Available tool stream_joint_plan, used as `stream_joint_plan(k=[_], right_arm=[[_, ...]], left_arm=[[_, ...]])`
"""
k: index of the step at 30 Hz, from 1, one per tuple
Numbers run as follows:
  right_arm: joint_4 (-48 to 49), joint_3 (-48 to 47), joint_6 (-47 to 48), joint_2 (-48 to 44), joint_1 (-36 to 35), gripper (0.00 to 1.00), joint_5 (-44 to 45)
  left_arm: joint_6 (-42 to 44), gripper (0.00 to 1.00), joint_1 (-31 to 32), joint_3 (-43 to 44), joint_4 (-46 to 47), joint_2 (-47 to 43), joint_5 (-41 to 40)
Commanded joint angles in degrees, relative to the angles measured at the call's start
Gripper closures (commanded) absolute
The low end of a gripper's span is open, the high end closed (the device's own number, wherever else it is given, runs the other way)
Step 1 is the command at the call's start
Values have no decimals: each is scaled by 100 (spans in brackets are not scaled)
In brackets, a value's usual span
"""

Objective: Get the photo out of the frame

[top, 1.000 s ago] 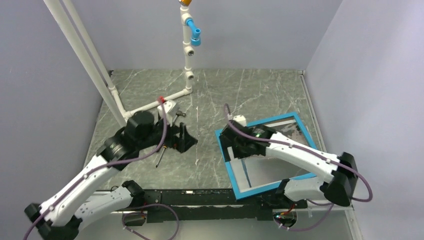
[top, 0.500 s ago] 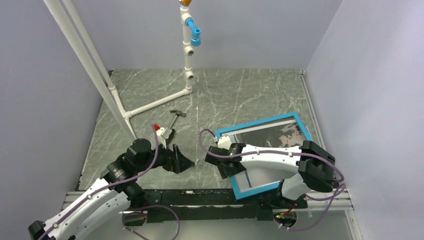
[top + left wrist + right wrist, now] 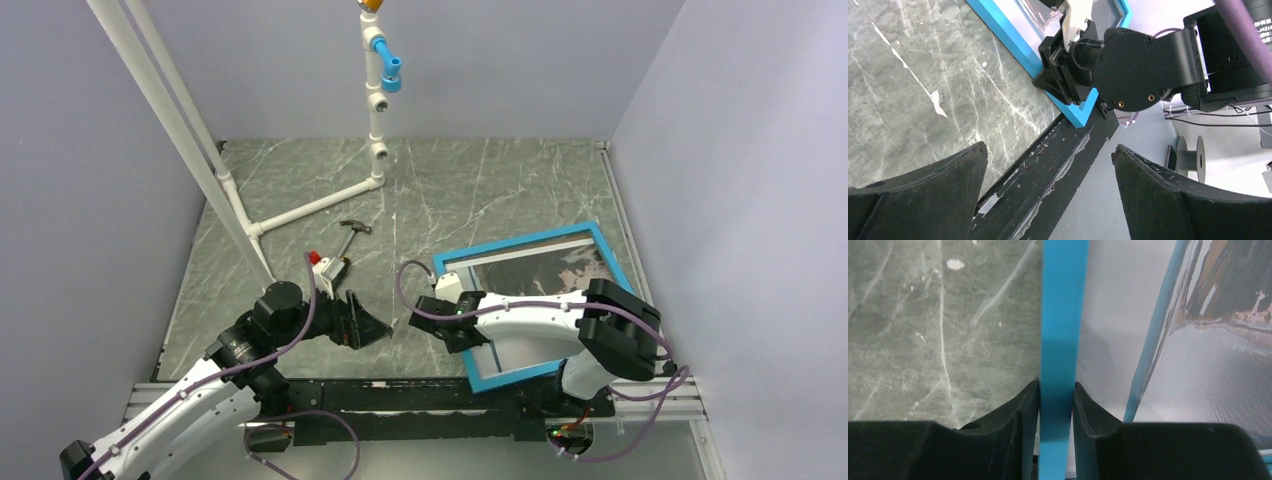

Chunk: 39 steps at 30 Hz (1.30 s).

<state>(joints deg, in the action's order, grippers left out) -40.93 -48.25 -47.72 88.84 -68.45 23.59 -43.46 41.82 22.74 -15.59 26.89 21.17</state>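
Grey-green marbled tabletop [image 3: 480,190] filled the floor of a booth with pale lilac walls [image 3: 500,60] close on three sides. Taking the far wall as 12 o'clock in the top view, a white pipe stand [image 3: 375,110] rose at 12 o'clock, with its long diagonal struts running to 10 o'clock. A small hammer [image 3: 350,233] and a small red-tipped object [image 3: 325,265] lay near the centre, toward 9 o'clock. Bare marble lay open between 12 and 2 o'clock. A black rail [image 3: 400,385] ran along the near edge at 6 o'clock.

The frame [image 3: 512,245] lay flat at 4 o'clock, turned slightly askew, its near corner reaching the black rail and its right side close to the right wall. Its front was bright turquoise-blue. Inside it the photo [image 3: 545,270] showed grey tones with dark, rusty-edged shapes toward 1 o'clock and a pale glare over its near half. A thin blue streak crossed the glossy surface in the right wrist view.

The right gripper [image 3: 1056,390] was clamped on the frame's 9 o'clock rail, one finger pressed against each side of the blue strip. The left gripper [image 3: 1050,147] hung over the marble at 7 o'clock, just left of the frame, its jaws spread wide and gripping nothing.
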Motion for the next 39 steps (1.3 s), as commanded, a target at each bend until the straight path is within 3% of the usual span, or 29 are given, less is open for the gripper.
stream_joint_plan(k=[1,13,19,25,29,35,39], right_arm=[[488,-164,246,88,237,70,408],[127,-1054,632,0,635,72,103],[-322,-1431,629,-436,715,80,222],[-29,-1703,1454,-467,1689,85,-248],[-26,-2332,2037,127,2131,87,-194],[-434,-3777,2800,1818,2592,95,252],[-332,-4609,3211,2690,2898,96,264]], left_arm=[[-89,2,37,120,147,9,30],[-15,2,57,218,-35,157,19],[3,1,55,219,95,391,62],[43,2,67,282,248,689,152],[104,1,81,369,147,707,136],[185,1,96,445,-28,724,114],[249,1,105,494,-125,776,163]])
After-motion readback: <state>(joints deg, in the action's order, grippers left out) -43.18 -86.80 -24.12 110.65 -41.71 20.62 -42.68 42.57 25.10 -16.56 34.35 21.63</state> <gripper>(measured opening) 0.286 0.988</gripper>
